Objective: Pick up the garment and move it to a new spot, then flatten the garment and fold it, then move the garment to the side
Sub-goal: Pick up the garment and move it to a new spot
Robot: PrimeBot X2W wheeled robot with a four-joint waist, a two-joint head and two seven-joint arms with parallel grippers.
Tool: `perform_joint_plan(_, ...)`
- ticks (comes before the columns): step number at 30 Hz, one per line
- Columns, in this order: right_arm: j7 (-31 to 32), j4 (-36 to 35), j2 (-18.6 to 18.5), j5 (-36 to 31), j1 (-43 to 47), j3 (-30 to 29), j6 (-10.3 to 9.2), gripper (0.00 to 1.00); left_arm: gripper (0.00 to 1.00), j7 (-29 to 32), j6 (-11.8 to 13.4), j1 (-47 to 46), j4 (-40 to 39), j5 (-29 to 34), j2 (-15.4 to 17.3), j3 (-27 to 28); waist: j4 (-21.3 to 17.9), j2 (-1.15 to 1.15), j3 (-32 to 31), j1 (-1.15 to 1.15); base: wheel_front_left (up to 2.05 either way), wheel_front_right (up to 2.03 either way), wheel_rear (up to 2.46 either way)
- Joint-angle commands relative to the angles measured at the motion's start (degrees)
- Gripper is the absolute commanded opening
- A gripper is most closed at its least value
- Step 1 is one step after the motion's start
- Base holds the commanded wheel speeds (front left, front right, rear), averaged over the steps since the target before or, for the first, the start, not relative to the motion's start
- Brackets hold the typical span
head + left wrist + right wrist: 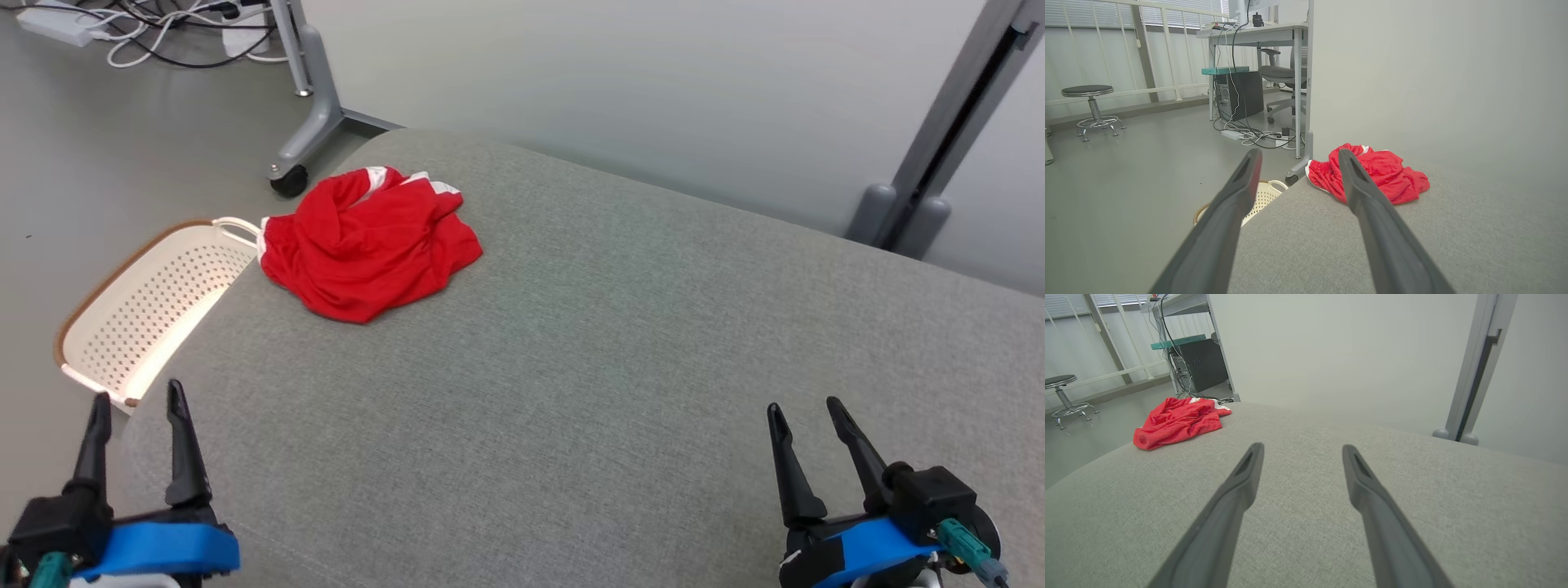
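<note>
left gripper and right gripper hover at the near edge of the grey pad, jaws spread, both empty. the red garment lies crumpled at the pad's far left corner, beside a basket, ahead of the left gripper, the nearer one. no clear long axis; no readable writing.

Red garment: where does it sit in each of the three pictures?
Head view: red garment, upper left, by the white basket.
Left wrist view: red garment, just right of centre.
Right wrist view: red garment, upper left.
Shared landmark: the grey cushion under it.
</note>
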Motion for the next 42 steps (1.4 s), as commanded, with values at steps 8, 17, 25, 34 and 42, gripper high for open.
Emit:
perform_joint_plan(8, 0.3, -3.1, -1.7, -2.9, -3.0, -1.2, 0.01, 1.00, 1.00, -0.1, -0.3, -13.7, 3.4, -2.0, 4.8, 2.7, -6.6, 0.00, 5.7, 0.00, 0.00, 0.00, 0.00)
perform_joint_plan(17, 3.9, -13.0, -4.2, -6.7, -6.9, -2.4, 0.01, 1.00, 1.00, -0.1, -0.5, -29.3, 12.7, -3.8, 11.9, 6.3, -16.6, 0.00, 17.4, 0.00, 0.00, 0.00, 0.00)
perform_joint_plan(25, 6.2, -21.6, -4.6, -8.6, -6.6, -5.9, 0.01, 1.00, 1.00, -0.1, -0.8, -39.9, 22.7, -4.7, 17.2, 6.9, -22.2, 0.00, 25.4, 0.00, 0.00, 0.00, 0.00)
perform_joint_plan(34, 8.1, -28.3, -4.8, -9.6, -4.1, -9.3, 0.01, 1.00, 1.00, 0.7, -0.8, -50.5, 41.6, -4.4, 21.6, 4.9, -24.5, 0.00, 31.2, 0.00, 0.00, 0.00, 0.00)
perform_joint_plan(42, 9.3, -31.6, -5.0, -9.7, -3.8, -10.2, 0.01, 1.00, 1.00, 8.2, -0.7, -55.7, 55.9, -5.1, 21.3, 2.1, -24.2, 0.00, 33.2, 0.00, 0.00, 0.00, 0.00)
